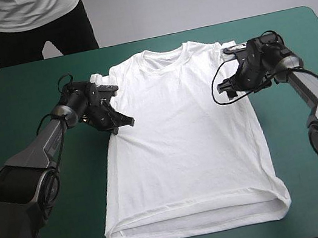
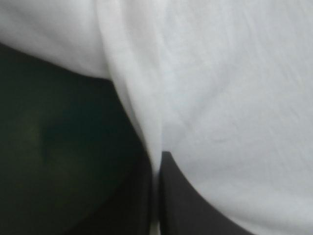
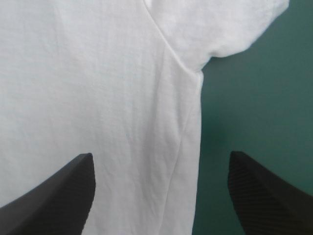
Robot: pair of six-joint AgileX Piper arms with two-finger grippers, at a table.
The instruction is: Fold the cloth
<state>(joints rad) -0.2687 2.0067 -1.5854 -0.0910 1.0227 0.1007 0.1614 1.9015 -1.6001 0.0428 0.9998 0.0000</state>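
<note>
Left pincer (image 2: 156, 164) was pinched nearly closed on flat-spread T-shirt (image 1: 183, 151) at 10 o'clock; right pincer (image 3: 161, 157) stood wide apart, empty, straddling its side edge at 2 o'clock.

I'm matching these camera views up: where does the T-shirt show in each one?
High view: T-shirt spread flat mid-table, collar toward the far edge.
Left wrist view: its edge pinched in the shut left gripper.
Right wrist view: its side edge and a sleeve ahead of the open right gripper.
Shared landmark: the teal-green cover bordering the shirt's edge.
</note>
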